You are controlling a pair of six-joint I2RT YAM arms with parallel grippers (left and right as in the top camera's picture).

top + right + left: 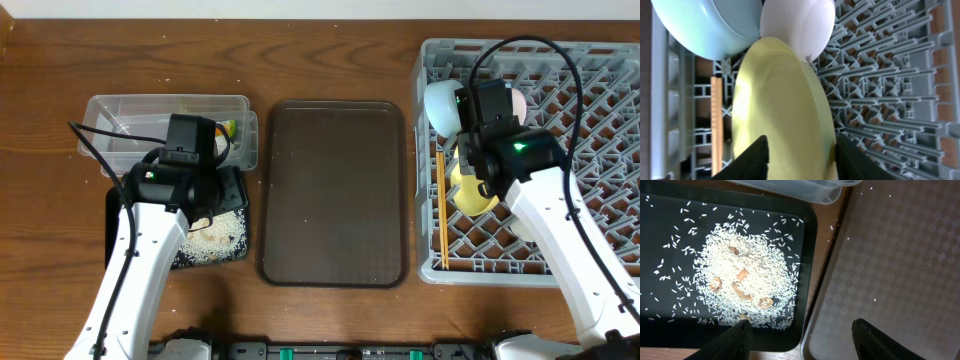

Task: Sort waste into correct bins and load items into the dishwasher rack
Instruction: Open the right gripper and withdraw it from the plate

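The yellow plate [470,195] [780,90] stands on edge in the grey dishwasher rack [600,100] [890,75]. My right gripper [478,185] [800,155] is opening around it, one finger on each side. The light-blue bowl [440,105] [705,25] and the white bowl [517,100] [797,22] stand just behind it. The chopsticks [440,210] [716,120] lie along the rack's left side. My left gripper [205,205] [802,335] is open and empty above the near right corner of the black tray [115,215] [805,280], which holds a pile of rice [220,235] [745,275]. The cup is out of view.
The clear tub [110,110] [805,187] sits behind the black tray with the green-and-orange wrapper [228,128] inside. The dark-brown serving tray [335,190] [900,255] lies between the bins and the rack, with a few stray rice grains on it.
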